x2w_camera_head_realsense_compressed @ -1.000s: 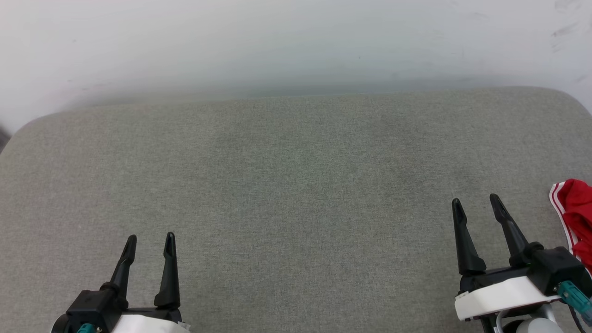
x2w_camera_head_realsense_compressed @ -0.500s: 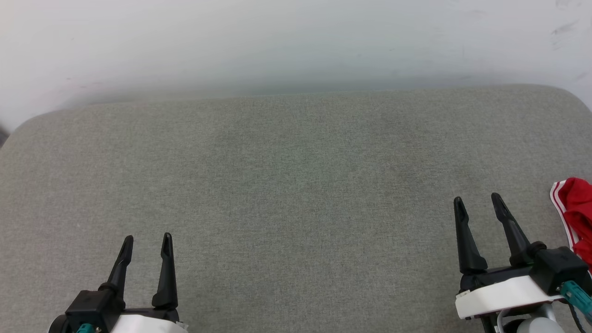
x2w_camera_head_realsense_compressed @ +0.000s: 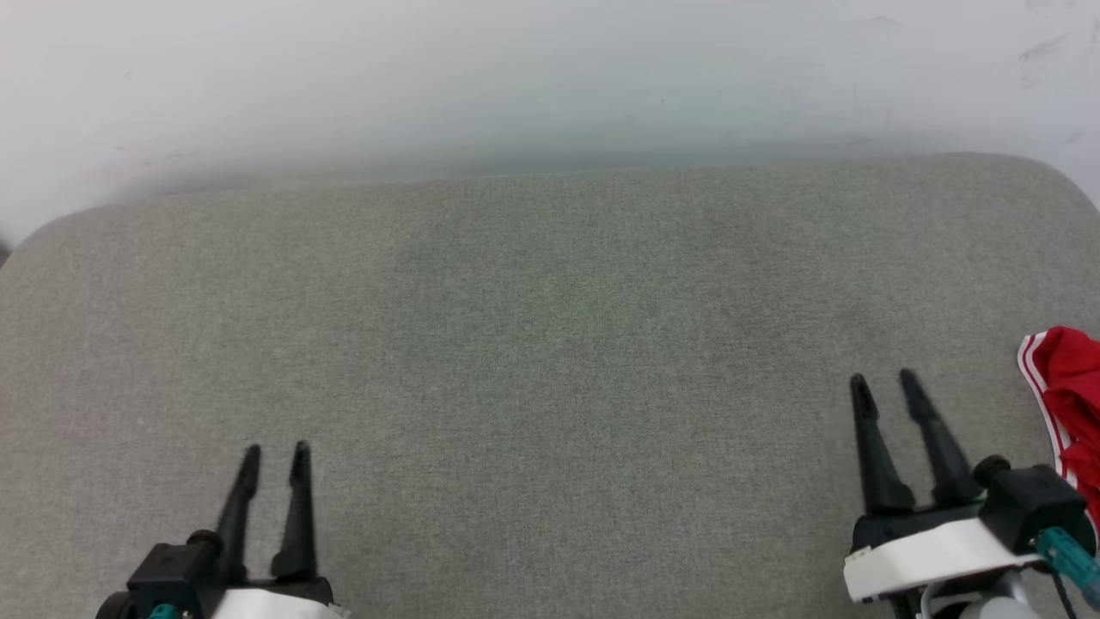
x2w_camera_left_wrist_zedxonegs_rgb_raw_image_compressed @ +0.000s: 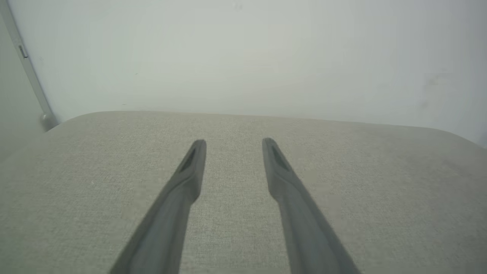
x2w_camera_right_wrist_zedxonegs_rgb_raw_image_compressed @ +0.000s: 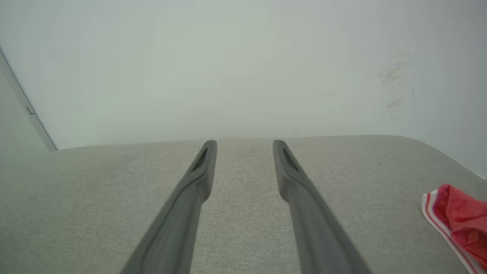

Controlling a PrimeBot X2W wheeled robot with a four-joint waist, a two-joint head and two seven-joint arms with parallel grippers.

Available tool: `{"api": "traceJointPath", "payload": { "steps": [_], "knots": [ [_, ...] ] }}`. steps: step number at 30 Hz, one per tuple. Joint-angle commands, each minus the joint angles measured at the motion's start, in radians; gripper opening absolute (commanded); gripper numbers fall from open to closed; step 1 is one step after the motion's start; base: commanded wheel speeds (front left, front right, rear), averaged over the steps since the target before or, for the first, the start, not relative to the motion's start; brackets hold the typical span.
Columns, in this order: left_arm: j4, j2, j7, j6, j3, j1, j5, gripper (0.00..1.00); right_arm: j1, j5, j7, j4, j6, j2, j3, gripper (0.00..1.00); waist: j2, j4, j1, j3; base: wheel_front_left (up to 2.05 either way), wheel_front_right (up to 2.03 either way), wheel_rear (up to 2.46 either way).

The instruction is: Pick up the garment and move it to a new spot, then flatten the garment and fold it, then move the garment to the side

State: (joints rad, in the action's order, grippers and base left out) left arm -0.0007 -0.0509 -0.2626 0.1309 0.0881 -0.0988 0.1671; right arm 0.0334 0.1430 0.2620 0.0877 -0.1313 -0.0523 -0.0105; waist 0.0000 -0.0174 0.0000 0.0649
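At the cushion's right edge the shirt lies bunched; left gripper, right gripper parted, empty; 3 steps likely left.

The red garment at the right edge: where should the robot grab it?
On the garment, likely the crumpled red fold behind the striped trim, the right gripper coming from its left: that bunched edge faces it; the rest is cut off.

Grey pad against wall
The woven pad had rounded corners; the white wall was faintly scuffed.
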Motion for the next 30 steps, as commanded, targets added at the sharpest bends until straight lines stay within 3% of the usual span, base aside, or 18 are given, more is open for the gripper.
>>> {"api": "traceJointPath", "payload": {
  "steps": [1,3,30],
  "knots": [
    [0.005,0.001,0.000,0.000,-0.001,-0.001,0.002,0.00,-0.003,0.002,0.000,0.004,0.000,0.000,0.000,0.00,0.0000,0.000,0.0000,0.000,0.00,0.00,0.00],
    [0.025,0.002,0.001,0.000,-0.003,-0.005,0.004,0.00,-0.015,0.003,-0.001,0.023,0.000,0.000,-0.001,0.00,0.0000,0.000,0.0000,0.000,0.00,0.00,0.00],
    [0.101,-0.021,0.103,0.000,-0.023,0.068,0.510,0.00,0.017,0.520,-0.101,0.064,0.000,-0.024,0.010,0.00,0.0000,0.004,0.0000,-0.013,0.00,0.00,0.00]
  ]
}}
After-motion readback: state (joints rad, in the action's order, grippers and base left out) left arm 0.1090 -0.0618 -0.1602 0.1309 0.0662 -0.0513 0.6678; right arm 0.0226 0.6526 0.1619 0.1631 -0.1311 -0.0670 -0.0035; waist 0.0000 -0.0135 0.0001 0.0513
